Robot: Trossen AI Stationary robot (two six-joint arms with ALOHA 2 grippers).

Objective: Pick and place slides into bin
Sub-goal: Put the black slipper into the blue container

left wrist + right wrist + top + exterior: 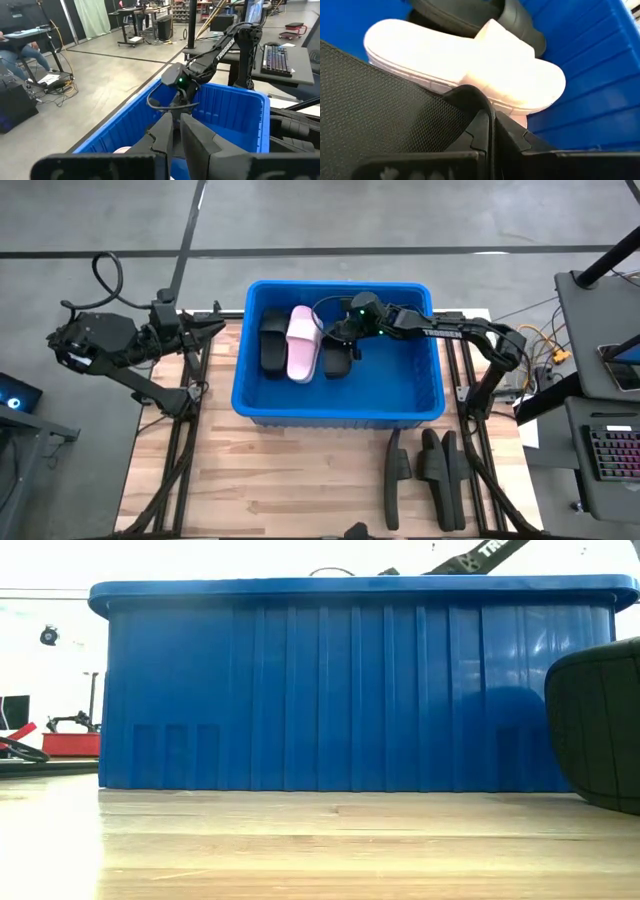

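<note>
**Black slide clamped low inside the bin**

Mesh-textured black slide (385,105) fills the right wrist view, pinched in the right gripper (345,340) low in the bin (420,418), beside a pink slide (302,343). Release only once it rests on the floor. Left gripper (176,131), fingers pressed together, waits off the table's left edge. The high view shows three black slides (430,465) waiting near the table's front edge.

Bin (340,405): right and lower part of the floor is bare blue, free to enter from above; upper-left part taken by a black slide (273,340), a pink slide (302,343) and another black slide (336,358), w/ the right gripper (345,340) and its arm across the right rim. Bench (280,480) at lower left of the high view is bare; lower right blocked by black slides (435,465). Left gripper (215,328) sits shut just off the bin's upper-left corner.
</note>
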